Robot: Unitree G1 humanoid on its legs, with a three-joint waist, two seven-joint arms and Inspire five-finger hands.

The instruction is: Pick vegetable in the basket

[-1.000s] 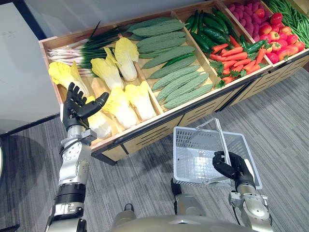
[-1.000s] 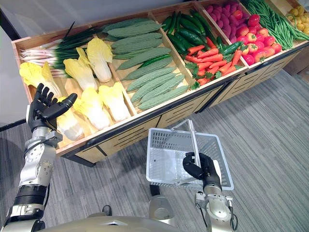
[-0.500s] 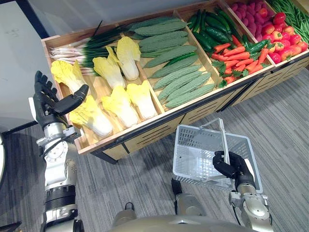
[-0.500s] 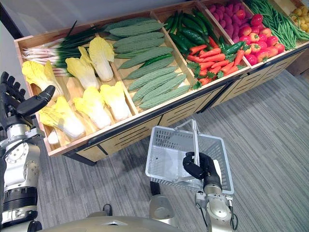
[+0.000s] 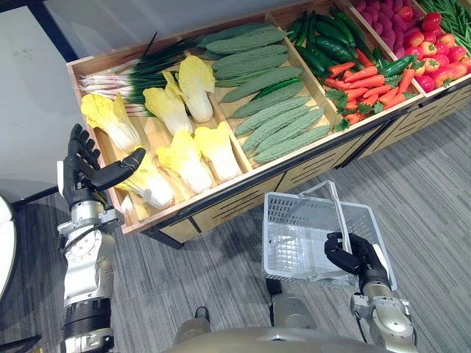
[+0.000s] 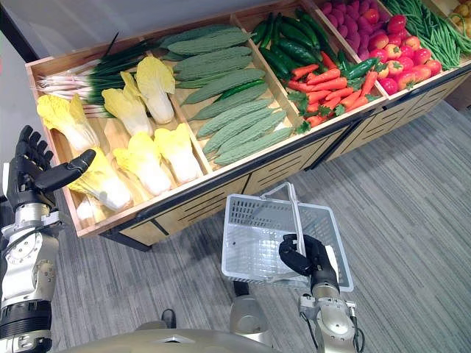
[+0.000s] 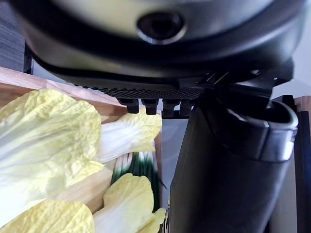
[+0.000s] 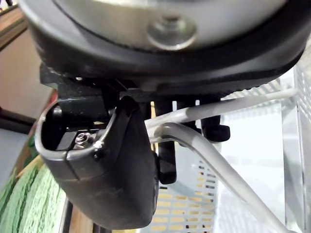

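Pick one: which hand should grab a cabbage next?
Left, probably. The left hand is open and holds nothing, right beside the nearest cabbage. The right hand is curled round the basket handle, so it is busy.

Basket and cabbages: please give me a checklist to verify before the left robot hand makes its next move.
1. Right robot hand curled round the basket handle: ok.
2. Basket empty, with room for a vegetable: ok.
3. Left robot hand open, holding nothing: ok.
4. Nearest cabbage uncovered, beside the left thumb: ok.
5. Basket below the cabbage compartment: not ok, it hangs farther right, before the green gourds.
6. Firmness of the handle grip: cannot tell.
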